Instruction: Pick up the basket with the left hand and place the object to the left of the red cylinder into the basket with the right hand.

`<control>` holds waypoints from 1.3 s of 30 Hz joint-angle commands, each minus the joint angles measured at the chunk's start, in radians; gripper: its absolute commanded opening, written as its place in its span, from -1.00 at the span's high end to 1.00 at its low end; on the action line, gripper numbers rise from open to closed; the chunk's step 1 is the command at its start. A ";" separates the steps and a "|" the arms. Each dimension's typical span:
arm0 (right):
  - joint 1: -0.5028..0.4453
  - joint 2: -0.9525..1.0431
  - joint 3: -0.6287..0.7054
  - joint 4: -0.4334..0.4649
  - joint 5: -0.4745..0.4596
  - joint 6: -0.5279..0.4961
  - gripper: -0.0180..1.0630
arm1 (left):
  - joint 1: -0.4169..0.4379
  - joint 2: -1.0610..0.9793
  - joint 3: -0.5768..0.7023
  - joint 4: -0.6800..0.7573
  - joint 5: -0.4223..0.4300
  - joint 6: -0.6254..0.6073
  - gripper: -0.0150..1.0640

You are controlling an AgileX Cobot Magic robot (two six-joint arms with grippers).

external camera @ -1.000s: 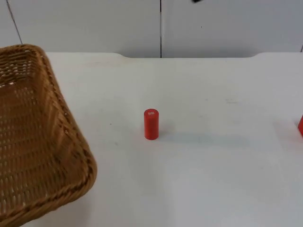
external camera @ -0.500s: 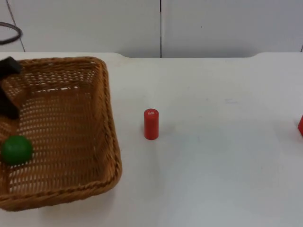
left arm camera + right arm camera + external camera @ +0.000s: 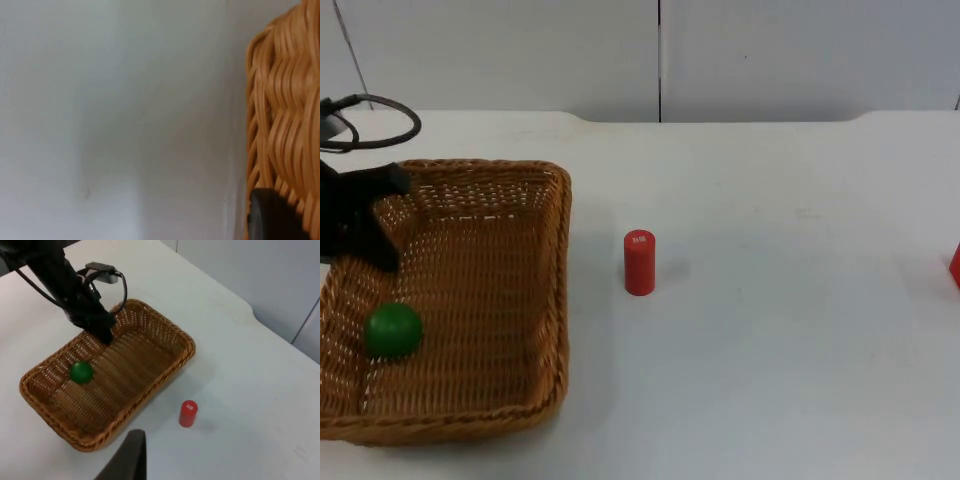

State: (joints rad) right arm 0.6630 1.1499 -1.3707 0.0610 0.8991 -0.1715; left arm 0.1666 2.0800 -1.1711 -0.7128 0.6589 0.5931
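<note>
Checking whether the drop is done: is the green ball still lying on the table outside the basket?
No, the green ball lies inside the wicker basket, whose rim the left gripper holds.

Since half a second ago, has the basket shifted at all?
Yes. In the top view the wicker basket has slid right, its near corner closer to the upright red cylinder, which stands where it was. The left gripper holds its far rim.

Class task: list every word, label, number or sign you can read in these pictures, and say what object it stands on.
Red cylinder: a small pale mark on its top face, too small to read.
Basket, green ball, table, left gripper: no writing seen.
So no text here can be read.
</note>
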 commanded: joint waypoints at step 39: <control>-0.004 -0.277 0.252 -0.112 -0.195 0.104 -0.98 | -0.089 -0.915 -0.038 0.075 0.238 -0.051 -0.78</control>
State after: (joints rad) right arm 0.6630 0.8906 -1.1384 -0.0477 0.7309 -0.0736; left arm 0.0929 1.1795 -1.2057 -0.6564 0.8747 0.5467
